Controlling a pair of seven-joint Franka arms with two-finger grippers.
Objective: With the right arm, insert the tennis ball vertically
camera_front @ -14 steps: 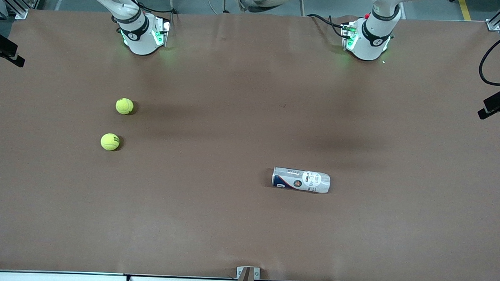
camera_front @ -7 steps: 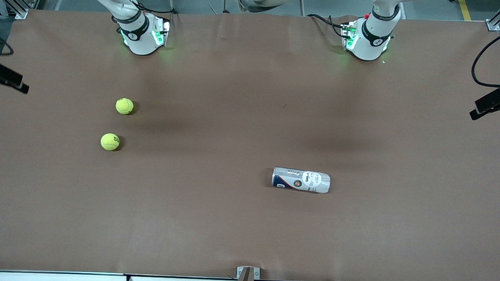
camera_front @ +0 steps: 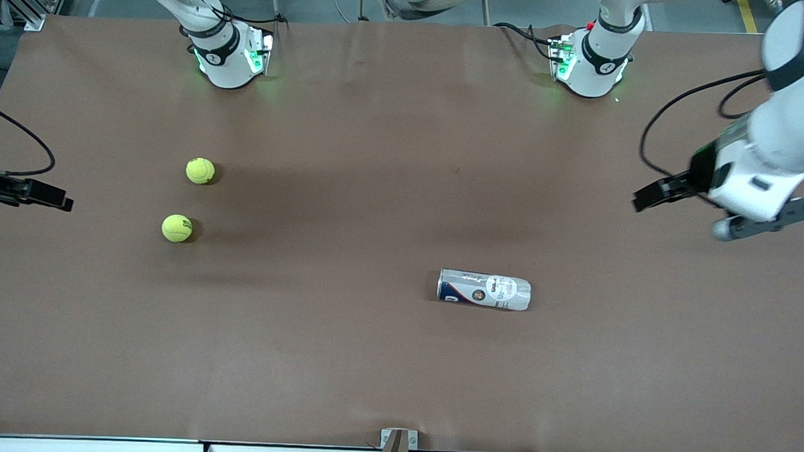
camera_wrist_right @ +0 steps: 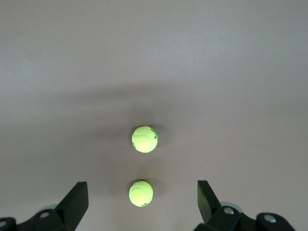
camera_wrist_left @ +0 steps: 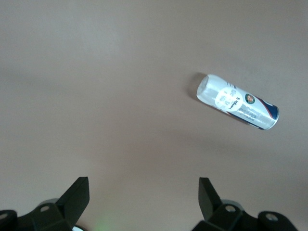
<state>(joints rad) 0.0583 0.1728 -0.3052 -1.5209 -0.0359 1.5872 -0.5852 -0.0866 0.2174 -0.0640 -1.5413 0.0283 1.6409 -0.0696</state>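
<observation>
Right gripper [camera_wrist_right: 139, 204] hangs open-fingered over the table's right-arm end, above two tennis balls [camera_front: 200, 171] [camera_front: 176, 228] lying apart, while the left gripper [camera_wrist_left: 142, 199], also open, hovers high toward the can [camera_front: 484, 290] on its side, likely to stand it up

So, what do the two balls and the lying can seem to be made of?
Both tennis balls look covered in fuzzy yellow-green felt: matte, no shine, faint seam lines. The tennis ball can looks like clear plastic with a printed label; its body seems see-through and faintly glossy, though metal parts cannot be ruled out.
</observation>
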